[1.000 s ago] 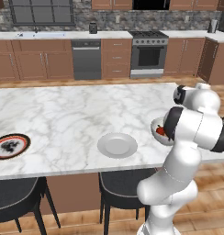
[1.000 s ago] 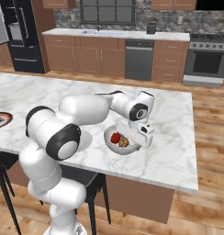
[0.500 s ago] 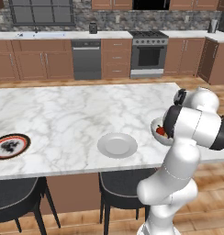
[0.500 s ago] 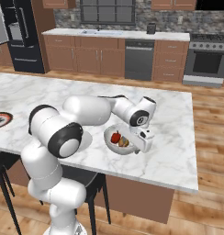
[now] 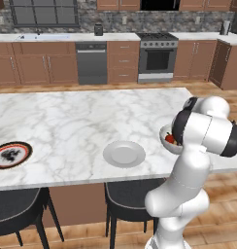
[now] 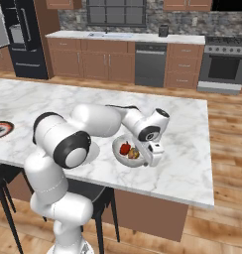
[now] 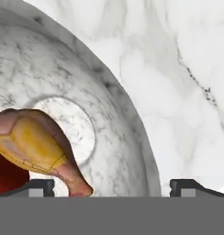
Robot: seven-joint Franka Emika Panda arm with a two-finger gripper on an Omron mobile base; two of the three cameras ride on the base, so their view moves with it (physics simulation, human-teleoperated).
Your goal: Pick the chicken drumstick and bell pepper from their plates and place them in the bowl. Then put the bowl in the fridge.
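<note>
The white bowl (image 6: 121,156) stands near the marble island's front edge and holds the red bell pepper (image 6: 125,148) and the golden-brown chicken drumstick (image 6: 134,154). My gripper (image 6: 151,159) is down at the bowl's right side. In the hand view the gripper (image 7: 111,188) is open, one fingertip (image 7: 38,185) inside the bowl (image 7: 109,114) and the other over the counter, with the rim between them. The drumstick (image 7: 36,147) lies on the bowl's floor beside the pepper (image 7: 6,176). The plain grey plate (image 5: 124,153) and the black-and-red plate (image 5: 11,154) are bare. The black fridge (image 6: 24,39) stands far left.
The island's (image 6: 182,163) front edge runs just below the bowl, and dark stools (image 5: 125,194) are tucked under it. Wooden cabinets, a dishwasher (image 5: 92,62) and an oven (image 5: 157,57) line the back wall across a wooden floor.
The hand has come down a little at the bowl's right rim. The bowl and the food in it have stayed in place.
</note>
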